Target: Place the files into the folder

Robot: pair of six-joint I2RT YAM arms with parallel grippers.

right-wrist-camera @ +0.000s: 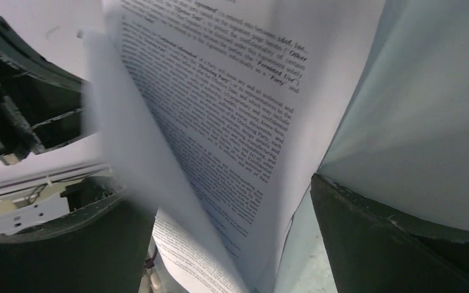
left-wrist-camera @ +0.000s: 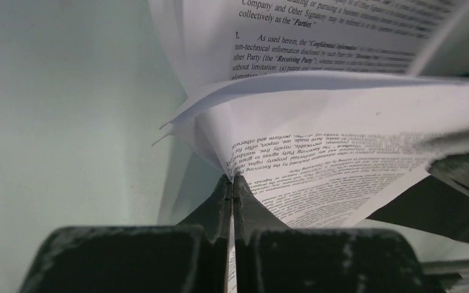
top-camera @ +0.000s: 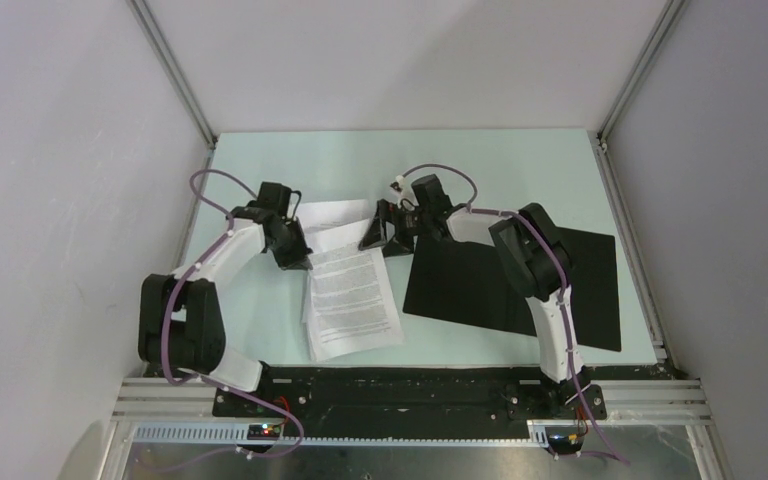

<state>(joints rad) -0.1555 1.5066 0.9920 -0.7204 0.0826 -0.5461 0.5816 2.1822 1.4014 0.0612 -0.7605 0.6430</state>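
L fingers [left-wrist-camera: 227, 196] pinched shut on far-left edge of files [top-camera: 352, 300], R fingers [top-camera: 386, 238] wide w/ lifted sheets between, folder [top-camera: 500, 285] open on worktop [top-camera: 310, 165] just right of files, nearer R arm.

This is a robotics lab test cell, not a lived-in room. Plain white panel walls [top-camera: 60, 150] close in a pale green tabletop [top-camera: 360, 160]. Aluminium frame posts [top-camera: 175, 75] run up the corners. The left arm [top-camera: 225, 255] and right arm [top-camera: 550, 320] are bolted to a black base plate [top-camera: 400, 390], with purple cables [top-camera: 166, 330] looping along them.
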